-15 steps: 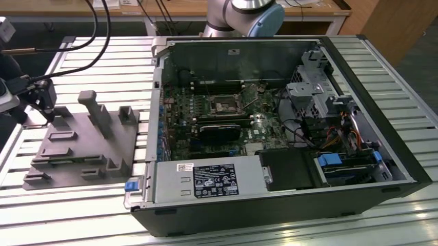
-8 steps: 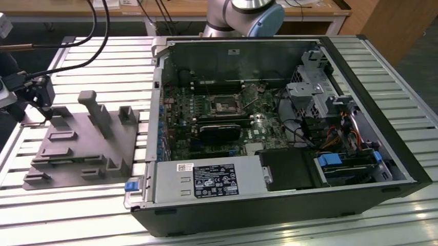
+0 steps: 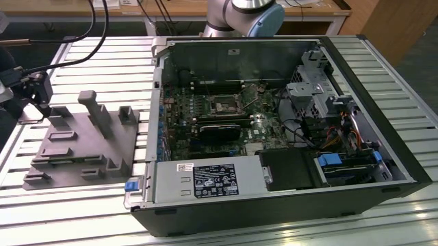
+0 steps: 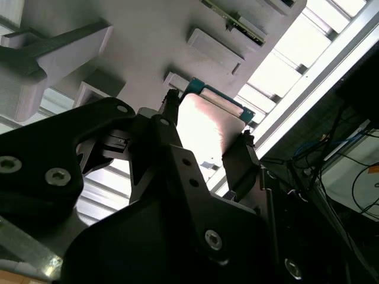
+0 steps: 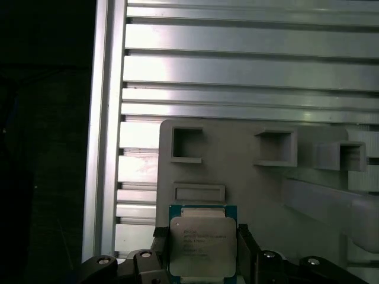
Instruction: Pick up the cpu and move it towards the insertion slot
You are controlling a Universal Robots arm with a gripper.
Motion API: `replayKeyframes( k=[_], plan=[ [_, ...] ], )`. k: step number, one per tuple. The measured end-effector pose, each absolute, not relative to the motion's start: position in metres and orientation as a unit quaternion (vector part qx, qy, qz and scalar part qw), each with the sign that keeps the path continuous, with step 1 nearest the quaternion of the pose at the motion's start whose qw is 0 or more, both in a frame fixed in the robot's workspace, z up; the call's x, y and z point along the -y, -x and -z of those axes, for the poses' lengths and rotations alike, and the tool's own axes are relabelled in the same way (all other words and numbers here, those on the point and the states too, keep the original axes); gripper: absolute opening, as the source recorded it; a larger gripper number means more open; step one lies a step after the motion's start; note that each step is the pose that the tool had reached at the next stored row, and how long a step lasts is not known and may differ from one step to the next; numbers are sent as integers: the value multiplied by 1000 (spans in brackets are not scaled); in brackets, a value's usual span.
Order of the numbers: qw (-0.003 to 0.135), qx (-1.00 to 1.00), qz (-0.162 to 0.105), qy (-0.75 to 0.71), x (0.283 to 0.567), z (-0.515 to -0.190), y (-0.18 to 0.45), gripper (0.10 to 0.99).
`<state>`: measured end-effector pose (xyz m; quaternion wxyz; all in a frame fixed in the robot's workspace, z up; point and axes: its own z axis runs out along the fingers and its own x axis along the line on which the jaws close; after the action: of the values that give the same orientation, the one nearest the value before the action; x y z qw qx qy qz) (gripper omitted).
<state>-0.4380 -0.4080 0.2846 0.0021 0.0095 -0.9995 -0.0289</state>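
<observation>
Silvery-grey cpu (image 5: 203, 241), one piece, pinched at two opposite edges by the narrowed gripper (image 4: 207, 122) over the grey plastic fixture (image 5: 237, 171), well apart from the insertion slot (image 3: 224, 106); handling, as judged: keep level, grip steady, clear of fixture pegs.

Exterior view: bright, even light from overhead. The counter (image 3: 383, 225) slats throw broad pale glare strips. The computer case (image 3: 274, 102) interior is dimmer, with soft shadow under its walls. The grey fixture (image 3: 82, 143) casts short, soft-edged shadows.

Second wrist view: harsh contrast. The gripper (image 4: 207, 118) is a near-black silhouette, and the cpu (image 4: 204, 133) face and the slats beyond are blown out to white. Close parts look out of focus.

First wrist view: near black past the counter's edge rail. The cpu lid is evenly lit with a mild sheen, possibly slightly soft.
</observation>
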Motion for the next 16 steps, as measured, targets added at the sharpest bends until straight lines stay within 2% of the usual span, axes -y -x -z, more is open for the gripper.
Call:
replayKeyframes(
  k=[16],
  plan=[
    [2,1000,29,-10,406,-297,438,545]
  ],
)
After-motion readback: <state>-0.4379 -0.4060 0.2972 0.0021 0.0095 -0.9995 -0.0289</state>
